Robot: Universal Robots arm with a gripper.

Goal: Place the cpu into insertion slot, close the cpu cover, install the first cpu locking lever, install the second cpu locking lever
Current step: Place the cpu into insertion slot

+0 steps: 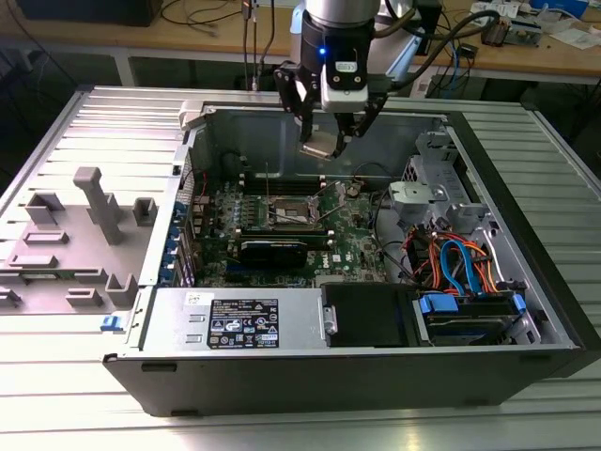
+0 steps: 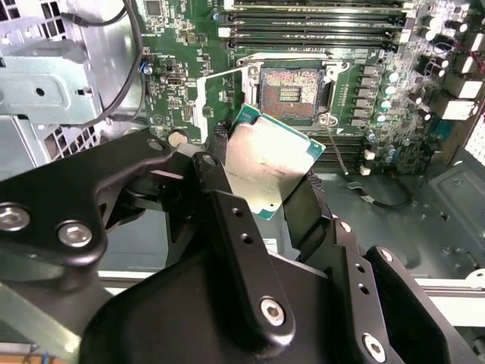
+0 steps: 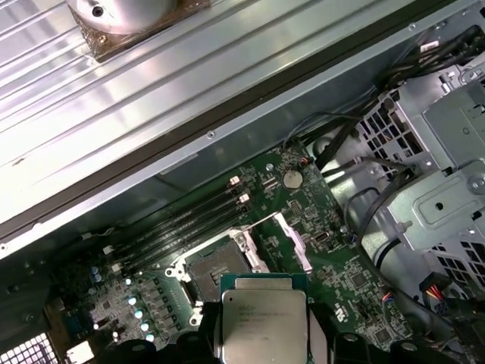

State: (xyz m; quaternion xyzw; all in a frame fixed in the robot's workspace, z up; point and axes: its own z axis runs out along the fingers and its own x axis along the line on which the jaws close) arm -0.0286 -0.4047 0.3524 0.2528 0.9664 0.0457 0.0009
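Ribbed grey metal surface (image 1: 56,413), workshop benches and cables behind. On it, an open computer case (image 1: 376,381) lying on its side, green motherboard (image 1: 352,246) facing up. Beside the case, at the exterior view's left, a grey moulded fixture tray (image 1: 89,225).

Above the board and apart from it: the tool (image 1: 327,139), closed on the cpu (image 2: 265,171). In the second wrist view, 2 black fingers (image 2: 220,201) pinching opposite edges of the chip, dull metal top toward the camera, green rim showing at the corners. Seemingly held at a tilt to the board, though hard to judge how much.

Below, the insertion slot (image 2: 292,85), bare, contacts exposed, nothing seated. In the first wrist view, the cpu cover (image 3: 294,243) swung up and open beside the slot, leaving the opening free. Memory slots (image 2: 318,23) just past the socket.

Step in hand, by all appearances: step 1 of 4, bringing the chip to the socket. Nothing yet placed, closed or latched. Judged from here, seating calls for squaring the chip to the socket's outline, levelling it, centring over the opening, then a gentle straight descent. Any skew likely to bend contacts or catch the raised cover.
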